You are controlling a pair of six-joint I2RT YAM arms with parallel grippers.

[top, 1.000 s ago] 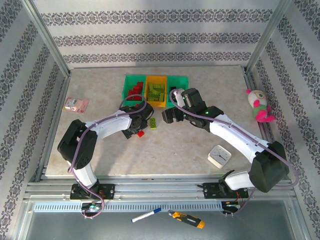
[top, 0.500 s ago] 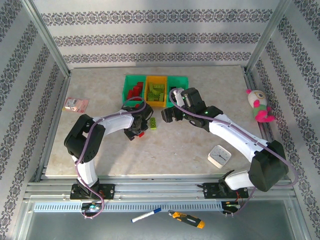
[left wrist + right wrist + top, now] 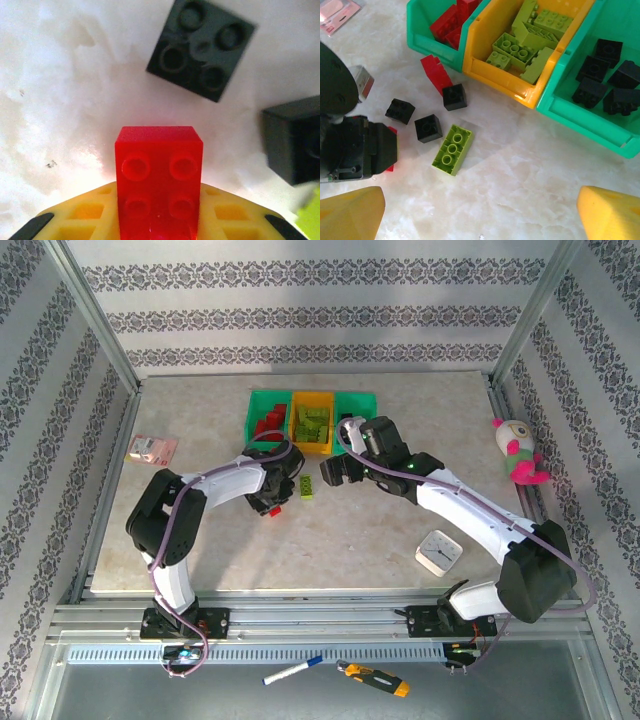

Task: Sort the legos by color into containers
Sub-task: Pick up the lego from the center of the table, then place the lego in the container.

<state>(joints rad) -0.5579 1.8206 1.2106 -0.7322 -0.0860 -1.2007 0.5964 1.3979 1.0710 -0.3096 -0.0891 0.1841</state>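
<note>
2 arms: L gripper (image 3: 272, 502) clamped on red lego (image 3: 159, 170) | R gripper (image 3: 333, 472) jaws apart | beige marble tbl (image 3: 380, 530) | striped wallpaper walls (image 3: 300, 315)

Under my left gripper (image 3: 270, 503) lies a pale, marble-patterned tabletop (image 3: 350, 540), brightly and evenly lit. Beyond it and off to both sides stand walls (image 3: 320, 320) papered white with grey ornamental bands. Aluminium posts (image 3: 95, 315) rise at the far corners. Behind it, a metal rail (image 3: 320, 618) runs along the table's near edge.
</note>
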